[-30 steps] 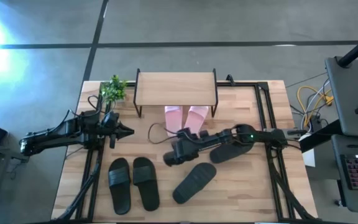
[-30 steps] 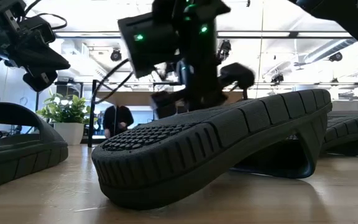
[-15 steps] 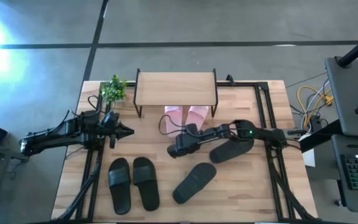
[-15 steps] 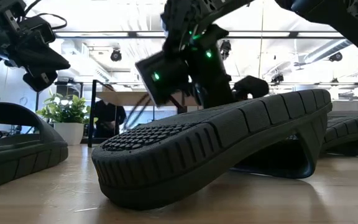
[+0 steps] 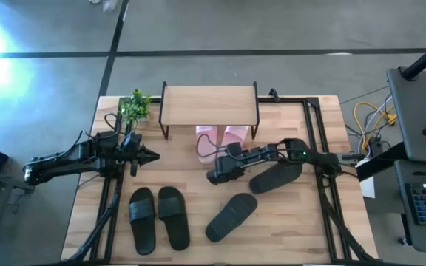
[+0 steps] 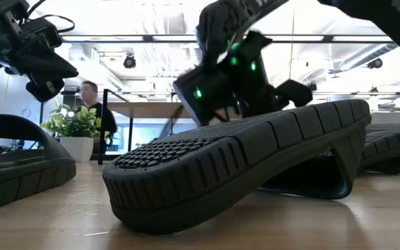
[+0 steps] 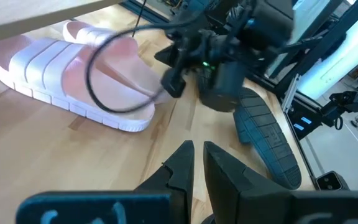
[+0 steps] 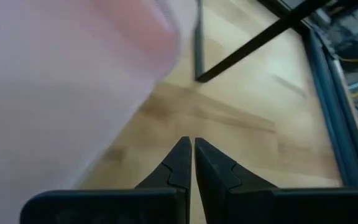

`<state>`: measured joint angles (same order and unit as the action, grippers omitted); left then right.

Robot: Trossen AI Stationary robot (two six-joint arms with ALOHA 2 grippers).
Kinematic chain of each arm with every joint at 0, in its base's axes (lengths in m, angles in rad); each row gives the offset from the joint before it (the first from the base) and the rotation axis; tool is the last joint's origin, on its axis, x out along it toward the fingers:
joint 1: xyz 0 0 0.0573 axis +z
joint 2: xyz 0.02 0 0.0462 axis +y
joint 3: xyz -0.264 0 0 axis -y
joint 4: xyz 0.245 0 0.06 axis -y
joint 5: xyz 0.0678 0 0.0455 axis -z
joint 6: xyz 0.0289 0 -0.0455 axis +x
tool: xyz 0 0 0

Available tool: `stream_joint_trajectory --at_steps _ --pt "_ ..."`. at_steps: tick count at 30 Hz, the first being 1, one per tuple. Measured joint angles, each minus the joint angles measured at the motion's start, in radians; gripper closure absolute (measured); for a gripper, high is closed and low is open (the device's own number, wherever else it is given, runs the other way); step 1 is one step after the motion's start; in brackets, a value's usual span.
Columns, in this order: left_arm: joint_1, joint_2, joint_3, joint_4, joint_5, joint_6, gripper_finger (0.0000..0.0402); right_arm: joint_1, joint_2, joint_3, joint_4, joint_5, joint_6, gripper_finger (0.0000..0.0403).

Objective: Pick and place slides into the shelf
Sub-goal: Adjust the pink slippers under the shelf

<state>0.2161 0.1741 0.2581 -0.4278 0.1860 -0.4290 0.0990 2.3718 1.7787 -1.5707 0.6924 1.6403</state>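
Beside the pink slides [image 5: 222,137], the right gripper [image 5: 214,177] hovers with fingers nearly touching, holding nothing. Those slides lie under the shelf [image 5: 209,106], heels poking out. One black slide [image 5: 275,177] rests under the right arm, another [image 5: 231,216] nearby (sole up). A black pair [image 5: 159,217] lies near the left gripper [image 5: 152,156], fingers narrow, empty.
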Motion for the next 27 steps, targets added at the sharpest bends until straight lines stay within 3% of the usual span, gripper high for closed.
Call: stream_joint_trajectory --at_steps 10,14,20,27 --pt "0.0 0.0 0.0 0.0 0.0 -0.007 0.038 0.033 -0.09 0.004 0.043 -0.072 -0.048 0.039" --pt "0.0 0.0 0.0 0.0 0.0 -0.007 0.038 0.057 -0.156 0.014 0.327 -0.128 -0.219 0.039" --pt "0.0 0.0 0.0 0.001 0.0 -0.007 0.038 0.01 -0.149 -0.004 1.019 -0.226 -0.74 0.039" --pt "0.0 0.002 0.0 0.007 -0.002 -0.008 0.038 -0.064 -0.033 0.07 1.008 -0.18 -0.88 0.039"
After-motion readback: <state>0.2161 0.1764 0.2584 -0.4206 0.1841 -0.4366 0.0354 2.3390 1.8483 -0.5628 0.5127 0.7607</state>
